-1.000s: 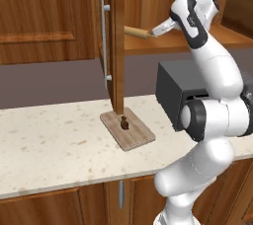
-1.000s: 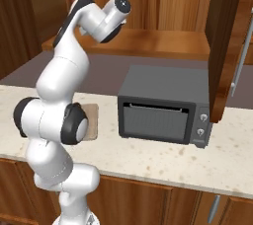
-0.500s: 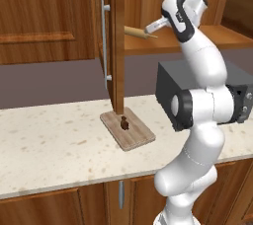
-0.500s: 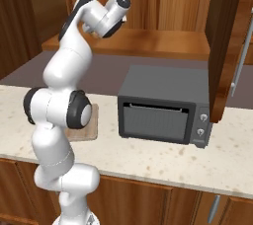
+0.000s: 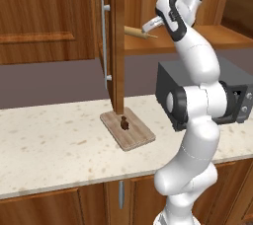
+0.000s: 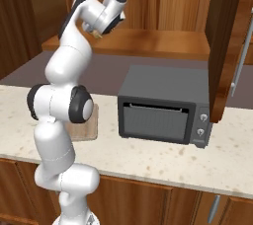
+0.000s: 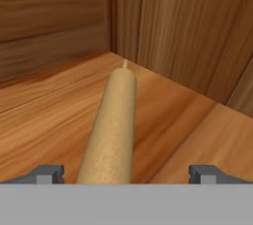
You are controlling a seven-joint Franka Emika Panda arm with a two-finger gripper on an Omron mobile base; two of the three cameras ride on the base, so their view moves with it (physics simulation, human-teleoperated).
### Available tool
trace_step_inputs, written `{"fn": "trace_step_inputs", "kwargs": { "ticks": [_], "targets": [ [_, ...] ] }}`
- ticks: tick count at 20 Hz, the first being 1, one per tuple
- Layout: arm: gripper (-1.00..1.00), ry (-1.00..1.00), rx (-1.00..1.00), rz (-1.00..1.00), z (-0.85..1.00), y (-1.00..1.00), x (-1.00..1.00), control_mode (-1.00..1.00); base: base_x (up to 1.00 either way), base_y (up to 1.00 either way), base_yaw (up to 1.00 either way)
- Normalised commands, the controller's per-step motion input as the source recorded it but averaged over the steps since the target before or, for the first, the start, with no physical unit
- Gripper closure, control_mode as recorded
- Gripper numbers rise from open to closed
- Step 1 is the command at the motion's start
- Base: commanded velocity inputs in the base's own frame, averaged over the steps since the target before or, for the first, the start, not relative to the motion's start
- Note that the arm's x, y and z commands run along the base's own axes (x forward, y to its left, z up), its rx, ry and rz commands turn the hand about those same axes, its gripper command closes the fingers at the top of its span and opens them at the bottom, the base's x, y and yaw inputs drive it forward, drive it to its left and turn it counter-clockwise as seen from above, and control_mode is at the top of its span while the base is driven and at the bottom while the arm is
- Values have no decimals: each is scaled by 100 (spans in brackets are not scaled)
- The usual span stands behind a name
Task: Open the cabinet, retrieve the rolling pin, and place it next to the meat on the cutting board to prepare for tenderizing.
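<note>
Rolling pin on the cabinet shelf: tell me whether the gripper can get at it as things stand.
Probably yes. The cabinet door stands open, and in the hand view the rolling pin lies on the shelf between the open fingertips of the gripper, nothing in between.

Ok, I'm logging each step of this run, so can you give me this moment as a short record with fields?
cabinet: door swung open
rolling pin: lying on the cabinet shelf, running away from the hand camera
gripper: open, tips either side of the rolling pin's near end, not closed on it
cutting board: flat on the counter below the open door
meat: on the cutting board
oven: on the counter, shut
</note>
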Motion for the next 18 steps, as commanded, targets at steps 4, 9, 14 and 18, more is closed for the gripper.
{"fn": "trace_step_inputs", "kwargs": {
  "ticks": [4, 9, 14, 18],
  "targets": [
    [-100, 0, -7, -2, -15, 16, 1, -100, 0, 0, 0],
    [-100, 0, -5, -1, -18, 21, 0, -100, 0, 0, 0],
    [-100, 0, -3, -1, -19, 14, 11, -100, 0, 0, 0],
    [-100, 0, -1, 0, -19, 14, 20, -100, 0, 0, 0]
  ]
}}
